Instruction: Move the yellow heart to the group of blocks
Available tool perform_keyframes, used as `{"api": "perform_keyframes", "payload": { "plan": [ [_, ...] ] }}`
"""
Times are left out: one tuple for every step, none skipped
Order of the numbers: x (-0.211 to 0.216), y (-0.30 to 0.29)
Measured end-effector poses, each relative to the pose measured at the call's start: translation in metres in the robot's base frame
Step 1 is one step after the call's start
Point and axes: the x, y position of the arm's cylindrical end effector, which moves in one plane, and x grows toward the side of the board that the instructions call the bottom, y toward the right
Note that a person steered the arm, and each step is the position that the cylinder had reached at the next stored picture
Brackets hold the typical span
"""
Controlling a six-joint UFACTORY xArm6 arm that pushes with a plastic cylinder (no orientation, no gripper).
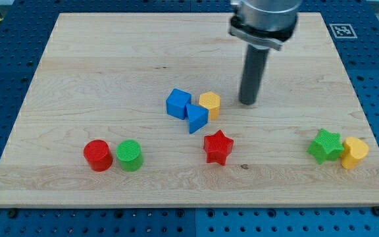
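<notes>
No jaws here, nothing to open or close, just my tip (pixel 248 102) parked at 3 o'clock of yellow hexagon (pixel 210 104). Yellow heart (pixel 354 152) touching green star (pixel 326 145), so could drag both.

1. The blue cube (pixel 177 103), blue triangular block (pixel 197 118) and yellow hexagon (pixel 210 104) are clustering mid-board (pixel 110 52), touching; the red star (pixel 218 147) is lying just below them.
2. My tip (pixel 248 102) is standing near the hexagon's right.
3. The red cylinder (pixel 98 155) is sitting just left of the green cylinder (pixel 129 155), lower left; the yellow heart (pixel 354 153) is touching the green star's (pixel 325 145) right side, lower right.
</notes>
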Motion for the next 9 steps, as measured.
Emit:
{"api": "perform_keyframes", "payload": {
  "plan": [
    [0.022, 0.050],
    [0.047, 0.094],
    [0.055, 0.134],
    [0.064, 0.170],
    [0.099, 0.183],
    [0.141, 0.183],
    [0.162, 0.154],
    [0.162, 0.137],
    [0.161, 0.137]
  ]
}}
